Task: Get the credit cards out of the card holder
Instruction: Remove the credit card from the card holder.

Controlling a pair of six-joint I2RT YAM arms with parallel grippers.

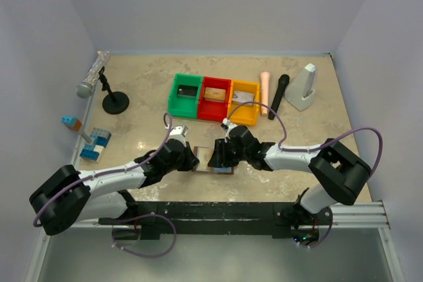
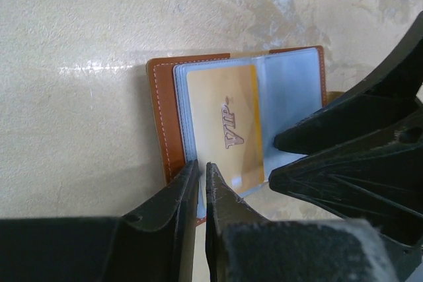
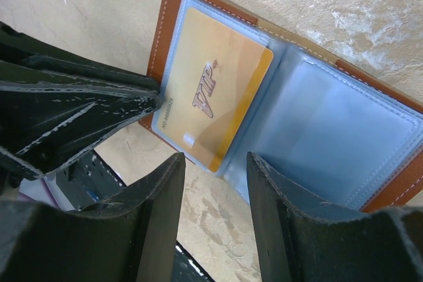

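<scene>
Brown leather card holder (image 2: 162, 117) being steadied by near-closed left tool (image 2: 199, 168) (grip cannot be told); half-open, empty right tool (image 3: 215, 162) best closing squarely on gold VIP card (image 3: 211, 97) edge.

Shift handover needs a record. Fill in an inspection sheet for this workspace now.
Surface: beige marbled table, no spills seen.
Job's things: card holder lies open between the arms; gold VIP card sits in one clear sleeve; the facing sleeve looks empty.
Clutter: green bin, red bin and yellow bin in a row at the back; microphone on a stand and blue blocks to one side; pink cylinder, black stick and white wedge to the other.
Grippers: left gripper nearly closed at the holder's edge, grip unclear; right gripper open, holding nothing.
Cables: purple cables loop off both arms, none on the holder.
Surroundings: plain pale walls on three sides.
</scene>
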